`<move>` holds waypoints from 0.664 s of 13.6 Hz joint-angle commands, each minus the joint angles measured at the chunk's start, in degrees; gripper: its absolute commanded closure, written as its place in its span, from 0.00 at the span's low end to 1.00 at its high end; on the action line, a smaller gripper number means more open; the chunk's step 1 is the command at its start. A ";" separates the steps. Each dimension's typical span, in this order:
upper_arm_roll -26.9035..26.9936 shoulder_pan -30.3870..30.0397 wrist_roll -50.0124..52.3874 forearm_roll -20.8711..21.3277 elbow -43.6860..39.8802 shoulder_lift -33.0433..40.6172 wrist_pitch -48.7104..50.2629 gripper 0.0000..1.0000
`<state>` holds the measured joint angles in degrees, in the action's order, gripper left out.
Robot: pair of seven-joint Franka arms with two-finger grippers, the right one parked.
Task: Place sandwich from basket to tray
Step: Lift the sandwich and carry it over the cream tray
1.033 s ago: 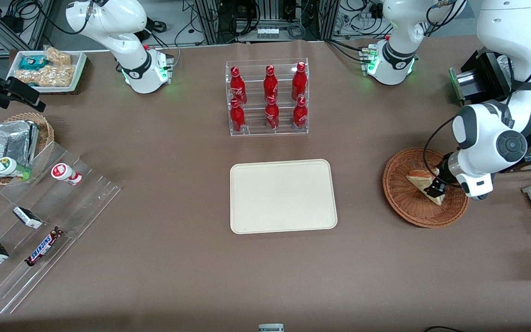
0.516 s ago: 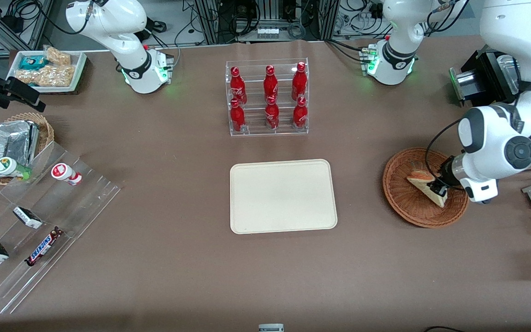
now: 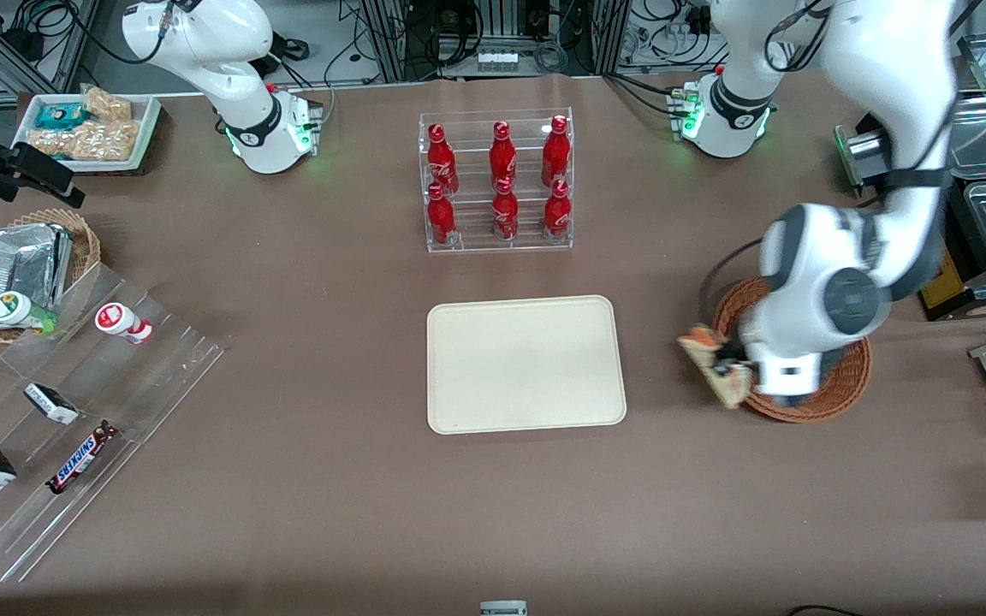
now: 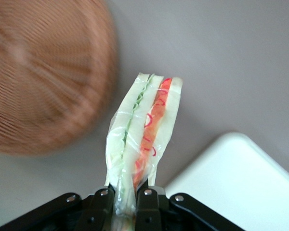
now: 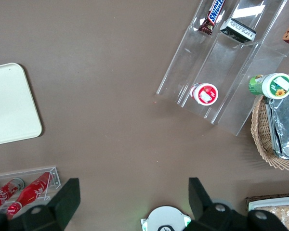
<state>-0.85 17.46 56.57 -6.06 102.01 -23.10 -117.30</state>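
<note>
Since half a second ago, sandwich (image 3: 713, 364) lifted out of basket (image 3: 835, 398) and carried toward tray (image 3: 525, 364); arm swung with it. Gripper (image 3: 728, 366): above the table at the basket's tray-side rim, jaws pinching the sandwich, held clear of the wicker. Front view: sandwich hangs over the basket edge and bare table, between basket and tray, not yet over the tray; arm body covers much of the basket. Wrist view: fingers (image 4: 100, 208) pressed on the wrapped wedge (image 4: 144, 132), green and red filling layers visible along its edge, detail the front view cannot give; basket (image 4: 43, 72) blurred beneath, tray corner (image 4: 241, 183) close by. Tray: bare, nearer the front camera than the bottle rack (image 3: 497, 181). Snack shelf (image 3: 74, 411): toward the parked arm's end.
</note>
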 commanded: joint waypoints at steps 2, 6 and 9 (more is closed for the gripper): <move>1.02 10.73 5.19 -2.91 -13.90 -10.98 1.29 0.90; 1.11 20.05 10.92 -2.47 -18.86 -16.19 -2.29 0.92; 1.02 22.88 9.35 -0.72 -18.68 -16.37 -3.28 0.91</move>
<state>-0.86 39.30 66.53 -7.92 84.95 -38.96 -120.94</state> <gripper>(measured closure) 0.855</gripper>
